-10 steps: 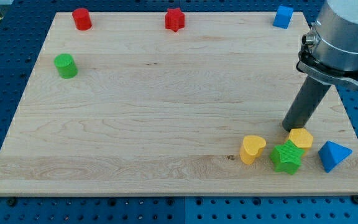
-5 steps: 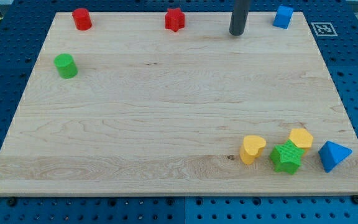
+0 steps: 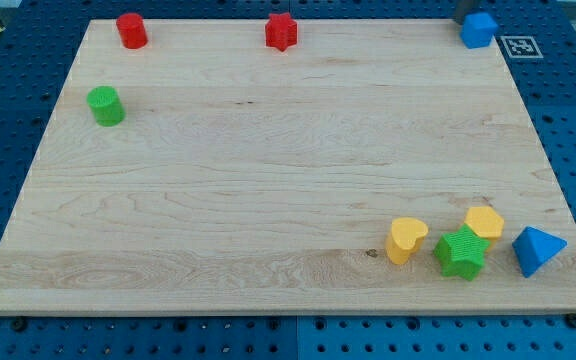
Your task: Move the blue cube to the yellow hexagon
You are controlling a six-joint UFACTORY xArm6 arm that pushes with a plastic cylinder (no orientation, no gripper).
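The blue cube [image 3: 479, 30] sits at the board's top right corner, close to the right edge. The yellow hexagon [image 3: 484, 222] lies near the bottom right, touching a green star [image 3: 460, 252]. Only a small dark bit of my rod shows at the view's top edge, with my tip [image 3: 462, 17] right against the blue cube's upper left side. The rest of the arm is out of view.
A yellow heart [image 3: 406, 240] and a blue pyramid [image 3: 537, 249] flank the green star. A red cylinder [image 3: 132, 31] and a red star [image 3: 281, 32] stand along the top edge. A green cylinder [image 3: 105, 105] is at the left.
My rod went from beside the yellow hexagon up to the top edge, then right to the blue cube. The cube has slid a little to the right.
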